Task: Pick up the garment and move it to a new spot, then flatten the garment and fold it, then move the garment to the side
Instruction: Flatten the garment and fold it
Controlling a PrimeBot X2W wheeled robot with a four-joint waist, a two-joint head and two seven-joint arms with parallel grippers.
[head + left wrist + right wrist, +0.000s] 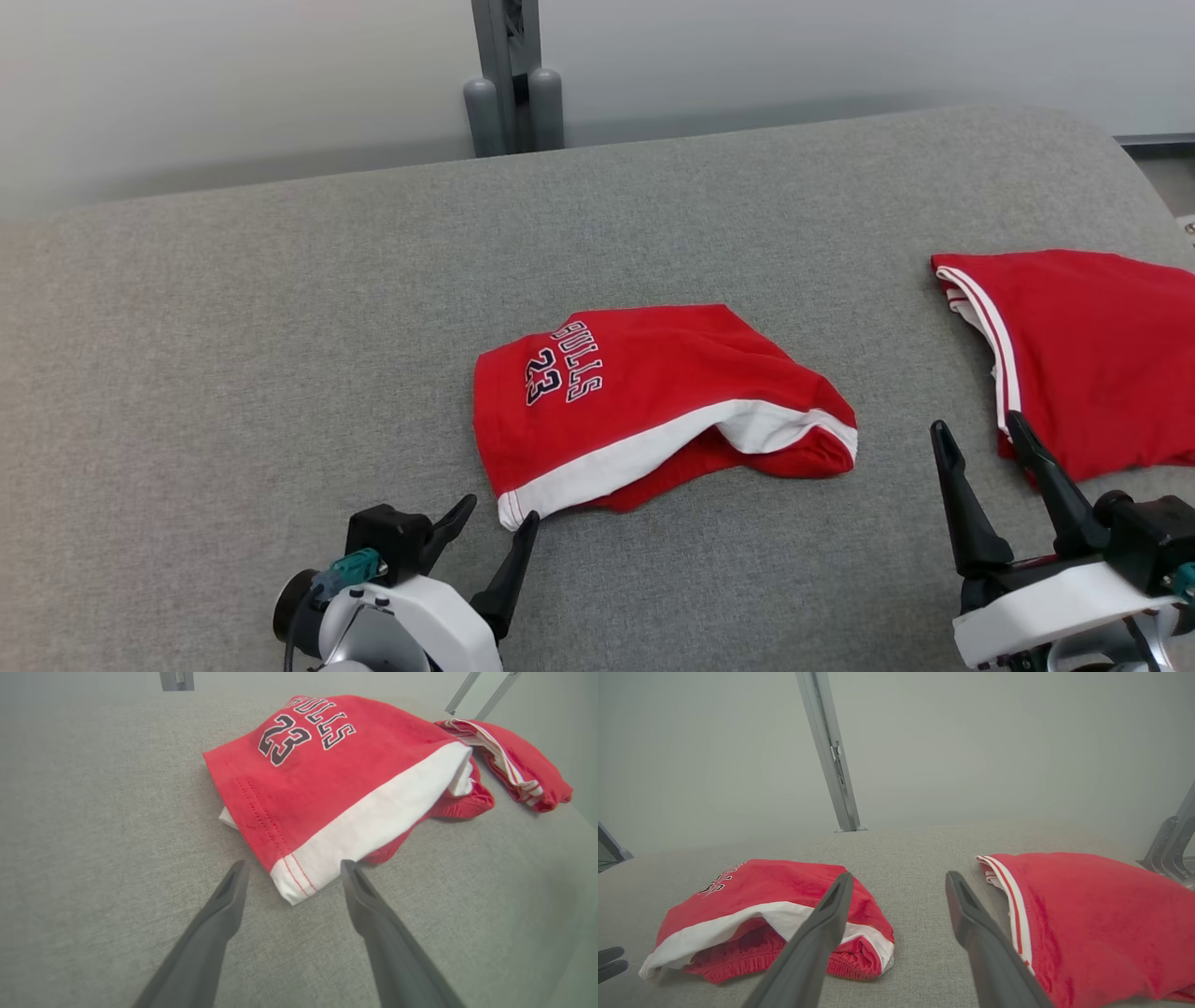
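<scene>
Two red pieces of clothing on one wide grey cloth-covered table (233, 373), the biggest thing in view, reaching from side to side of the head view, pale wall behind.

Next in size, a second red piece (1092, 355) (514, 760) (1101, 914) at the table's right side, lying fairly flat, white-and-red striped trim along its left edge, well apart from the garment.

Then the garment (653, 392) (336, 774) (784, 882) itself: red with a broad white hem band, lying folded and somewhat rumpled near the middle of the table, "BULLS 23" in dark, white-edged print on the top layer, hem gaping at its right end over gathered red fabric.

Beyond the far edge, about centre, a grey metal post (512, 84) (831, 756) rising upright.

At the front left, low over the table, the left gripper (499, 511) (294, 865), fingers spread wide and holding nothing; near white corner of the garment lying between the two fingertips in the left wrist view, contact impossible to judge.

At the front right, the right gripper (976, 425) (900, 876), fingers likewise parted and empty, pointing toward the gap between the two pieces, one finger crossing the near edge of the second red piece in the head view; touching or above, not clear.

Smallest of all, two rows of red stitching on that white corner.
</scene>
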